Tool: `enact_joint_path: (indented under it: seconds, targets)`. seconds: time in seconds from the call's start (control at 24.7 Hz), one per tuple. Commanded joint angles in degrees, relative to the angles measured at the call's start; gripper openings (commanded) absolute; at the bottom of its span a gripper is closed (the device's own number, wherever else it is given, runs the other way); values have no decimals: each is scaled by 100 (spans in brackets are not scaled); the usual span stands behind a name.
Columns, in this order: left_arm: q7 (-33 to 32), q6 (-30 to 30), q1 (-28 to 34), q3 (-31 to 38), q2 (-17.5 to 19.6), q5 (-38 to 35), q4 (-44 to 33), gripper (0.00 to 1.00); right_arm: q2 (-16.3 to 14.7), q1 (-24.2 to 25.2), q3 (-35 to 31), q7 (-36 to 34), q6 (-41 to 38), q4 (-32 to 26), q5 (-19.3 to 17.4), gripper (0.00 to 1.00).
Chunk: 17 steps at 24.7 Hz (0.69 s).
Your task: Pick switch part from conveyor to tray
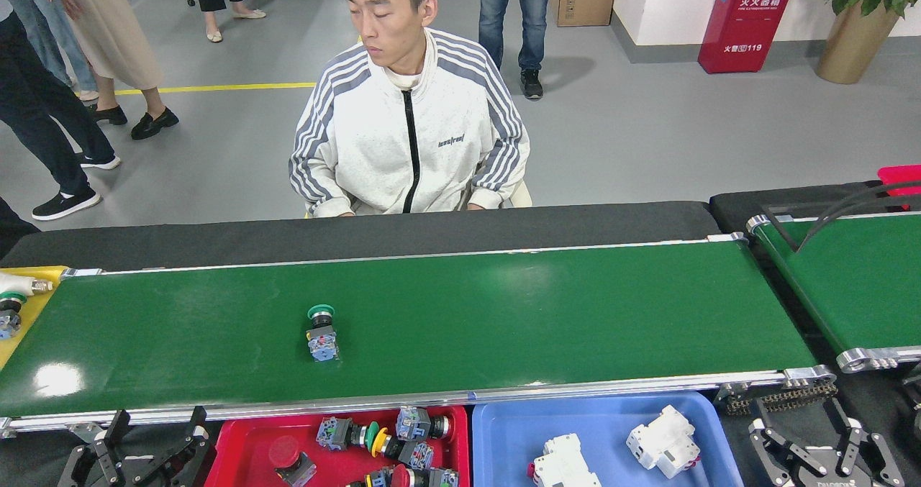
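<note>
Head view cuts off both grippers at the bottom edge. Left gripper [147,447] sits at near left, just left of the red tray [237,440], fingers spread wide, holding nothing. Right gripper [827,451] sits at near right, fingers also apart and empty, its body out of frame. Red tray is cropped at the bottom; I count about six switch parts in it, some overlapping and hard to separate, including a red-capped switch [290,458] lying apart on the tray's left side. One green-capped switch part [320,332] lies on the conveyor [575,314], left of centre. Blue tray [496,429] to the right of the red one holds two white breakers [665,440], the left one cropped. Second green belt [856,278] at far right is cut off. At far left edge, a yellow tray [29,307] is mostly out of frame, contents unclear. One seated person [410,134] faces the conveyor from the far side; legs of about four others show behind.
</note>
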Motion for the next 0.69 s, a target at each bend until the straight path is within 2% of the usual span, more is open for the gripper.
enact_joint_path:
  seconds: [0.0,0.08,0.2,0.28,0.65]
  targets:
    - [23,-311,-141,-169,75,12,-91,100,7,-57,0,225,201,-180,-16,99]
    - [-74,-381,-501,-388,93,-31,-82,100,16,-57,9,260,139,-285,-24,99]
    - [-601,-381,-967,-547,93,-23,50,100,34,-83,18,260,-186,-303,-24,99]
    - [-803,-381,-1204,-555,84,-23,357,100,43,-83,18,260,-353,-303,-33,99]
    - [-882,-346,-1600,-547,101,-31,1210,100,34,-83,53,260,-564,-285,-33,99]
